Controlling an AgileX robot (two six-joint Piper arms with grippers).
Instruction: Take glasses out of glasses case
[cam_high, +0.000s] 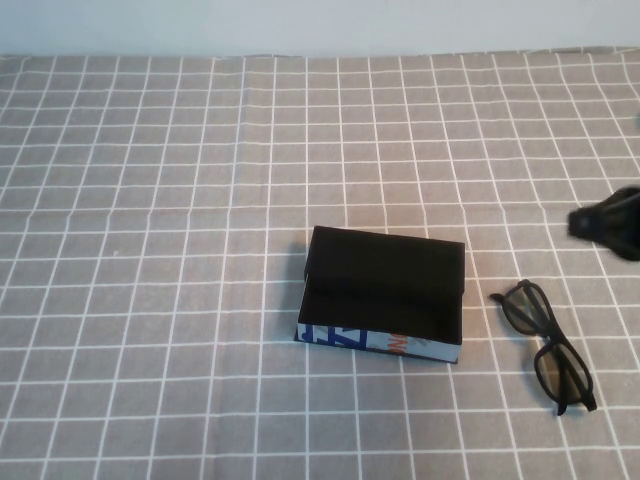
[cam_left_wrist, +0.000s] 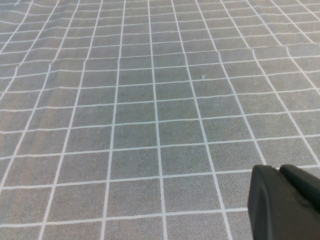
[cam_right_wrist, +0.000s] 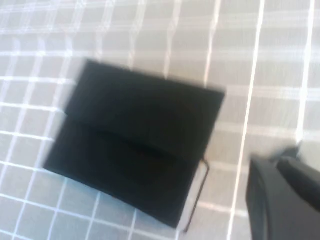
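Observation:
The glasses case (cam_high: 385, 290) lies open at the table's middle, its black flap lid folded back and its white printed side facing the near edge. Its inside looks dark and empty. The black glasses (cam_high: 527, 310) lie on the cloth just right of the case, arms folded. My right gripper (cam_high: 590, 224) hovers at the right edge, above and beyond the glasses, shut and empty. In the right wrist view the case (cam_right_wrist: 140, 135) fills the middle beside the right gripper (cam_right_wrist: 277, 165). My left gripper (cam_left_wrist: 280, 172) is shut over bare cloth and is out of the high view.
A grey cloth with a white grid (cam_high: 150, 250) covers the whole table. A pale wall runs along the far edge. A thin dark line shows beside the case in the right wrist view.

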